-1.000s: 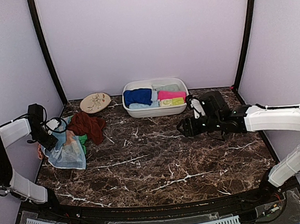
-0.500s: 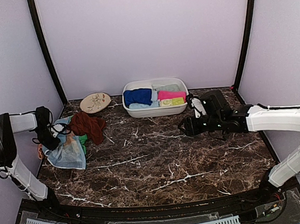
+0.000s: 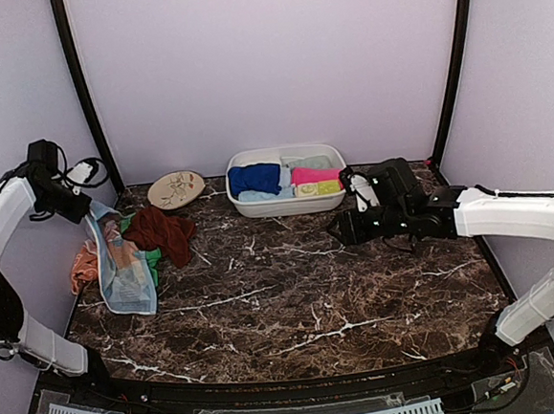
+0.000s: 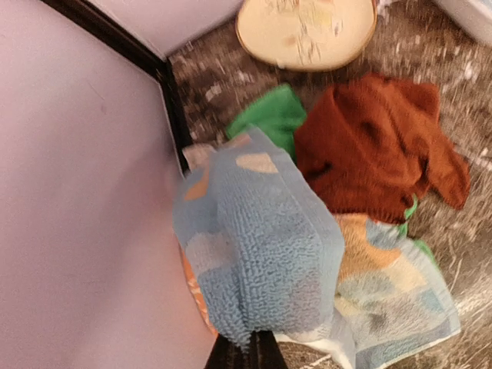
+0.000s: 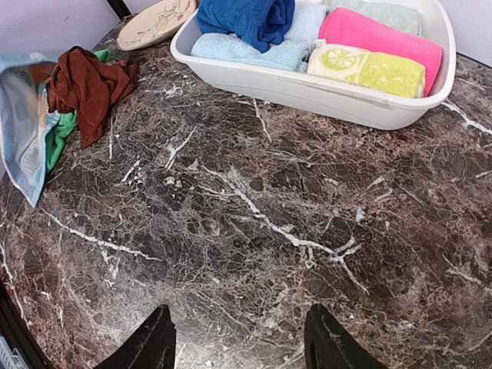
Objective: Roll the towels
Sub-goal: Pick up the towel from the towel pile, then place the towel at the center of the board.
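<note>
No readable text, label or number anywhere.

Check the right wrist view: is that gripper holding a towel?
No, the right gripper is open above the bare table, with nothing in it.

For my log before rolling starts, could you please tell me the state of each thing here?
left hand: shut on dotted towel.
dotted towel: hanging, lower end on table.
rust-brown towel: crumpled.
green towel: crumpled, partly covered.
tub towels: neatly rolled.
right hand: open, empty.
</note>
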`<state>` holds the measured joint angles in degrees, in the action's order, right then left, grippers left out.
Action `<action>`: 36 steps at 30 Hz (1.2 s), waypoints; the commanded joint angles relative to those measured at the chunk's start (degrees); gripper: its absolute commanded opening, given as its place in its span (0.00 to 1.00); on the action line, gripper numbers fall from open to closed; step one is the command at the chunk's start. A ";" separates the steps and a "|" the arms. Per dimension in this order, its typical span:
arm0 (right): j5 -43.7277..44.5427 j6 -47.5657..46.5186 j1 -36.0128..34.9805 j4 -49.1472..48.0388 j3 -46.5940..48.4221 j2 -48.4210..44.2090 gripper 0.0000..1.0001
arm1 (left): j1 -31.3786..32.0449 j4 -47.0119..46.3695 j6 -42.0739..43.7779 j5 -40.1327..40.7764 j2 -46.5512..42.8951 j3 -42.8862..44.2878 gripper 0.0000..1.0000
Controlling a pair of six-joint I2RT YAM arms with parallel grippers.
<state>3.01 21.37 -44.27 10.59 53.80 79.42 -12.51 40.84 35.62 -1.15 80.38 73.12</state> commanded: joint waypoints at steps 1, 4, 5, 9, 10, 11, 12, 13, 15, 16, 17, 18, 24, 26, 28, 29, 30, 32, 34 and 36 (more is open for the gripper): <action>-0.63 -0.83 -0.64 0.17 3.41 1.31 0.55 | 1.81 2.74 -4.44 -7.12 -7.24 12.23 0.00; -0.48 -0.97 -0.63 1.01 4.49 1.74 0.54 | 5.01 1.50 -6.37 -5.19 -7.65 23.51 0.00; -0.40 -0.97 -0.60 1.23 4.62 1.71 0.54 | 6.62 -0.09 -6.70 -3.58 -7.64 27.10 0.00; 0.02 -0.81 -0.61 1.66 4.90 1.50 0.53 | 10.35 -1.20 -8.35 -4.87 -4.35 44.01 0.00; 0.06 -0.78 -0.64 1.76 5.05 1.41 0.53 | 10.92 -1.68 -8.84 -6.48 -3.55 47.30 0.00; 0.21 -0.70 -0.64 2.02 5.08 1.32 0.52 | 11.34 -2.25 -9.01 -8.76 -2.88 49.83 0.00; 0.37 -0.59 -0.55 2.17 5.02 1.25 0.52 | 11.79 -2.96 -9.02 -11.81 -2.57 51.48 0.00; 0.56 -0.37 -0.56 2.23 4.96 1.07 0.52 | 12.36 -4.22 -9.03 -14.34 -2.58 52.11 0.00; 1.07 -0.02 -0.61 2.46 4.83 0.85 0.52 | 13.36 -7.61 -10.03 -19.16 -3.37 51.51 0.00; 1.35 0.09 -0.63 2.62 4.86 0.75 0.52 | 13.82 -8.52 -10.42 -22.05 -3.62 51.22 0.00; 1.69 0.33 -0.62 2.86 4.83 0.62 0.52 | 14.11 -8.92 -11.12 -24.84 -3.64 50.89 0.00; 2.09 0.40 -0.63 3.04 4.87 0.45 0.52 | 14.77 -8.75 -11.69 -27.02 -3.46 50.61 0.00; 4.29 0.61 -0.59 5.03 5.82 -0.31 0.52 | 22.30 0.97 -10.37 -33.80 1.38 50.46 0.00; 4.77 0.68 -0.55 5.61 6.10 -0.27 0.52 | 26.35 4.63 -8.35 -33.66 3.09 49.38 0.00; 5.34 0.89 -0.54 6.06 6.19 -0.47 0.52 | 31.21 8.30 -5.40 -32.67 4.91 48.26 0.00; 5.53 1.01 -0.57 6.30 6.16 -0.55 0.52 | 34.05 9.64 -4.10 -31.63 6.04 48.22 0.00; 5.79 1.10 -0.52 6.54 6.14 -0.72 0.52 | 36.52 10.87 -2.78 -30.57 7.24 48.36 0.00; 6.51 1.21 -0.50 7.07 6.06 -1.16 0.52 | 41.27 12.13 -1.57 -29.41 9.36 48.50 0.00; 7.27 1.29 -0.48 7.59 5.74 -1.94 0.52 | 45.10 12.10 -1.06 -29.74 11.23 48.38 0.00; 8.43 1.35 -0.50 8.17 5.34 -2.87 0.52 | 49.85 11.67 -0.22 -28.75 13.40 48.78 0.00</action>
<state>8.47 21.82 -44.27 17.89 58.30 79.42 30.70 50.46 31.94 -30.33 93.23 121.25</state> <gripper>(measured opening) 0.517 0.017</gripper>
